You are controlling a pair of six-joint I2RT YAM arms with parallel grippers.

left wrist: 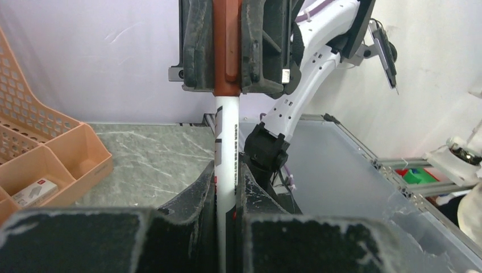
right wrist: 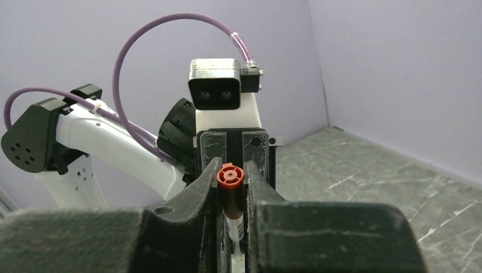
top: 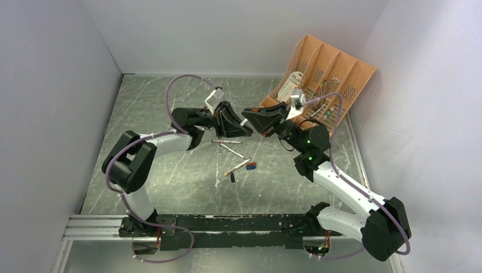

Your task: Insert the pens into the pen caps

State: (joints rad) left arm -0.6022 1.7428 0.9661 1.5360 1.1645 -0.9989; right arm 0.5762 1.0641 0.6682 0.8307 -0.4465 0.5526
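- Looking down from the top external view, the left tool (top: 237, 124) and the right tool (top: 256, 121) meet tip to tip above the middle of the surface (top: 170, 187). A short stretch of white pen (top: 245, 121) bridges the gap between them.
- In the same view, loose pens (top: 226, 141) lie scattered on the surface just on the near side of the two tools, with loose caps (top: 250, 165) among them. An orange organizer (top: 341, 71) leans in the far right corner.
- From the left wrist view, the left tool is clamped on the white pen, which runs straight ahead into the mouth of a red cap (left wrist: 227, 51). The cap is pinched between the right tool's pads, and the pen's end is hidden inside it.
- From the right wrist view, the right tool grips the red cap, whose round red end shows between the fingertips. The left tool faces it directly behind, with its wrist camera above.
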